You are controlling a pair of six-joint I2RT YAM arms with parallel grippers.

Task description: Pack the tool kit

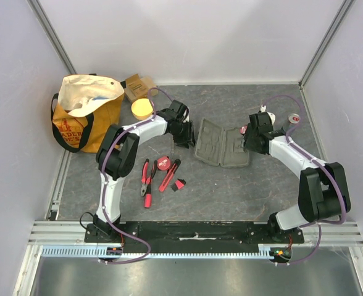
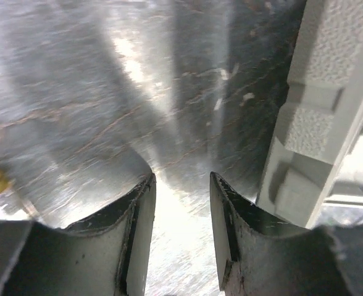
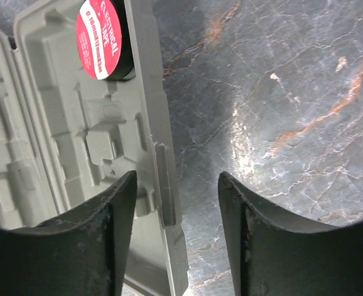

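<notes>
The grey-green tool case lies open mid-table, its left half tilted up. A red-labelled tape roll sits in its right half. My left gripper is open and empty just beside the case's left edge; in the left wrist view only bare table lies between the fingers, with the case edge to the right. My right gripper is open, its fingers straddling the case's right rim without closing on it. Red-handled pliers, a red round tool, a red-and-black cutter and a small red-black piece lie left of the case.
An orange-and-cream tote bag stands at the back left, with a brown cardboard box and a yellow disc beside it. A small white-and-red roll lies at the back right. Walls enclose the table.
</notes>
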